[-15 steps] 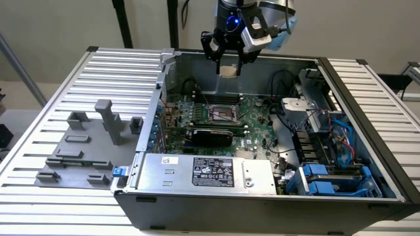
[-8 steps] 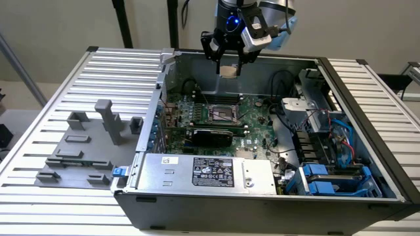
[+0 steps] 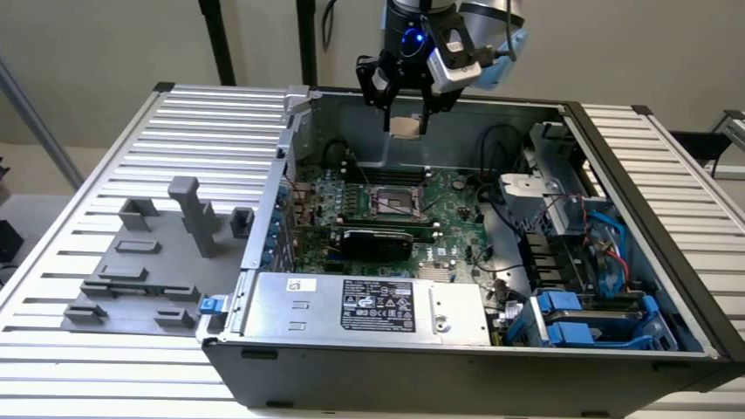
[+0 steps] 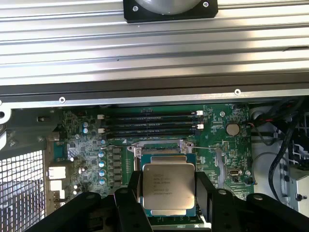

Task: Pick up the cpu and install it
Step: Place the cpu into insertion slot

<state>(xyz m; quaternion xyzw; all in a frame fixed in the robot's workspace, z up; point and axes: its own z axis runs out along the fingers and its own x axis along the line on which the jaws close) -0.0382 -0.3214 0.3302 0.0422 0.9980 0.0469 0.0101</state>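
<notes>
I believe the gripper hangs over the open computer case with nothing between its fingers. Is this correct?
Not entirely. The gripper does hang over the open computer case, but it is not empty. The wrist view shows the cpu gripped between its fingers, above the motherboard.

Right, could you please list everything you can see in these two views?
computer case: one, black and grey, open on the table
table: one, ribbed silver, under the case
motherboard: one, green, inside the case
socket: one, silver-framed, middle of the motherboard
power supply: one, silver, case's near edge
fixture blocks: several, grey, table, exterior view's left
drive caddies: a few, blue, case corner, exterior view's right
cpu: one, silvery, held above the case
claw: one, black, shut on the cpu
</notes>
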